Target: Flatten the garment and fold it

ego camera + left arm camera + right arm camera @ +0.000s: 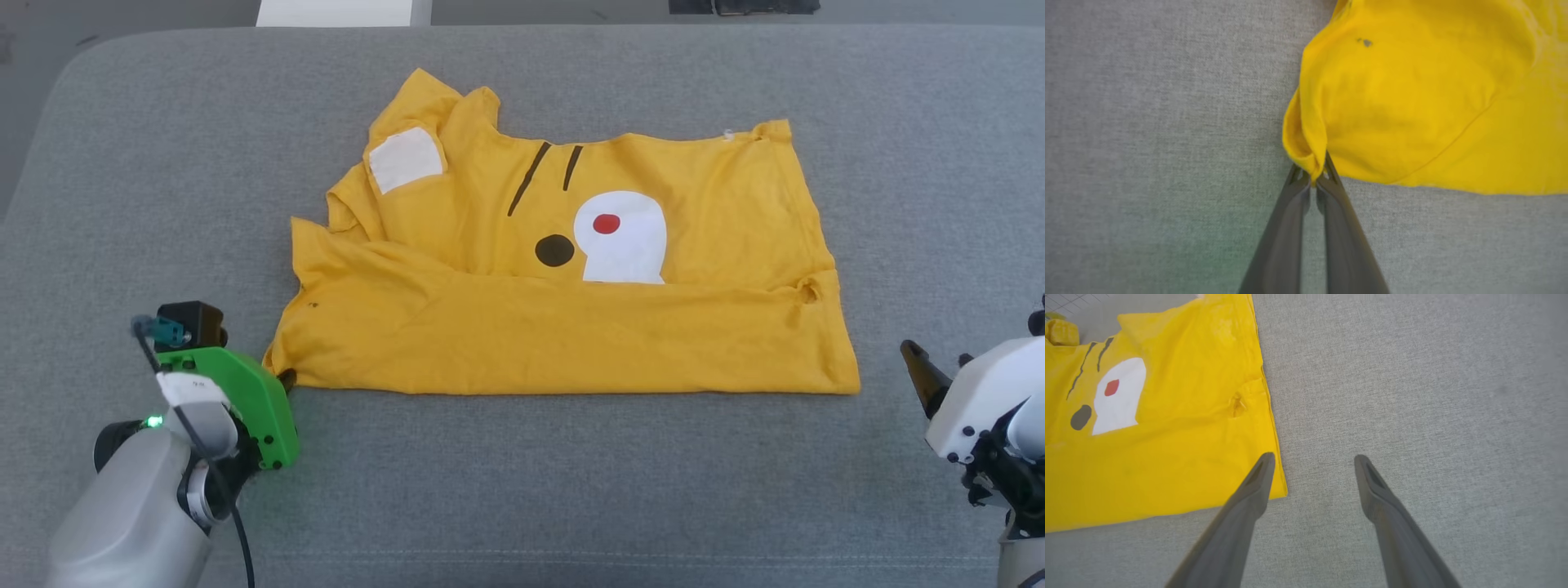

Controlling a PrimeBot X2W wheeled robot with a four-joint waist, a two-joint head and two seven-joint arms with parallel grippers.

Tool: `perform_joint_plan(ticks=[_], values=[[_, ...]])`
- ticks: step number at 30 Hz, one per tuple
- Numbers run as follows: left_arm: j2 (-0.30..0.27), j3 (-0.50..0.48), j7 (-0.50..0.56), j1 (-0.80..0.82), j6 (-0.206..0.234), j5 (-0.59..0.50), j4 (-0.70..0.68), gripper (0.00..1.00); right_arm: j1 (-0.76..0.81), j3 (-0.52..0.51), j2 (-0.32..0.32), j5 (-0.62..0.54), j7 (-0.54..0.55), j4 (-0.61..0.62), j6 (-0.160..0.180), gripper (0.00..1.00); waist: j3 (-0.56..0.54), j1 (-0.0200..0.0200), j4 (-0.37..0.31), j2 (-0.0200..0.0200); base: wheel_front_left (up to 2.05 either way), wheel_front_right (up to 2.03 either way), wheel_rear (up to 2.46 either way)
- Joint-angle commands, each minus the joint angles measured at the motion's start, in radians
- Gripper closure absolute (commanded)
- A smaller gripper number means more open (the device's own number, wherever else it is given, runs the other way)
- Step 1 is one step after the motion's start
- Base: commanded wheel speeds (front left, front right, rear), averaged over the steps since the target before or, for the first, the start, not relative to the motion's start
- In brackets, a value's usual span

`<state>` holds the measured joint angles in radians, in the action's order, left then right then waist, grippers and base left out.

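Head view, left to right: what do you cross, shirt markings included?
left gripper, shut on the garment corner → small white patch → black stripes → red dot → hole near the garment's right edge → right gripper, open

Soft, matt knit cloth in the garment [571,335], creased, with flat smooth print. Matt, coarse grey woven fabric over the surface [571,490]. Smooth dark plastic, faint sheen, on left gripper [1312,177] and right gripper [1314,461]. Glossy plastic on green casing [245,400] and white casing [980,392].
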<state>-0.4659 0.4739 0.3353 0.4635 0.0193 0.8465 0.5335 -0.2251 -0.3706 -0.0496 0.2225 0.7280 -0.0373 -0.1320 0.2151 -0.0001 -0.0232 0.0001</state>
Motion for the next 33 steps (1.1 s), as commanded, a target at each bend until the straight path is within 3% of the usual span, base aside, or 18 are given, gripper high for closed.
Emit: perform_joint_plan(ticks=[1,9,21,22,23,24,33], values=[[0.004,-0.011,-0.022,-0.033,0.009,0.009,-0.017,1.00,0.010,0.008,-0.001,-0.024,0.015,0.017,0.001,0.00,-0.003,0.0001,0.007,-0.0001,0.00,0.00,0.00],[-0.025,-0.047,-0.046,-0.093,0.037,0.034,-0.136,1.00,-0.025,0.085,-0.001,-0.132,0.091,-0.008,0.001,0.00,0.042,0.0001,0.023,-0.0001,0.00,0.00,0.00],[-0.035,-0.062,-0.036,-0.118,0.049,0.062,-0.210,1.00,-0.094,0.173,-0.001,-0.234,0.112,-0.202,0.001,0.00,0.104,0.0001,0.054,-0.0001,0.00,0.00,0.00],[-0.034,-0.062,-0.037,-0.119,0.049,0.063,-0.210,1.00,-0.097,0.173,-0.001,-0.224,0.117,-0.215,0.001,0.47,0.103,0.0001,0.056,-0.0001,0.00,0.00,0.00],[-0.032,-0.064,-0.041,-0.120,0.048,0.066,-0.210,1.00,-0.099,0.176,-0.001,-0.218,0.116,-0.219,0.001,0.70,0.101,0.0001,0.056,-0.0001,0.00,0.00,0.00],[-0.029,-0.067,-0.046,-0.123,0.048,0.070,-0.208,1.00,-0.102,0.178,-0.001,-0.206,0.113,-0.223,0.001,1.00,0.093,0.0001,0.056,-0.0001,0.00,0.00,0.00],[-0.017,-0.144,-0.077,-0.161,0.064,0.153,-0.269,1.00,-0.109,0.084,-0.001,-0.143,0.069,-0.133,0.001,1.00,-0.009,0.0001,0.053,-0.0001,0.00,0.00,0.00]])
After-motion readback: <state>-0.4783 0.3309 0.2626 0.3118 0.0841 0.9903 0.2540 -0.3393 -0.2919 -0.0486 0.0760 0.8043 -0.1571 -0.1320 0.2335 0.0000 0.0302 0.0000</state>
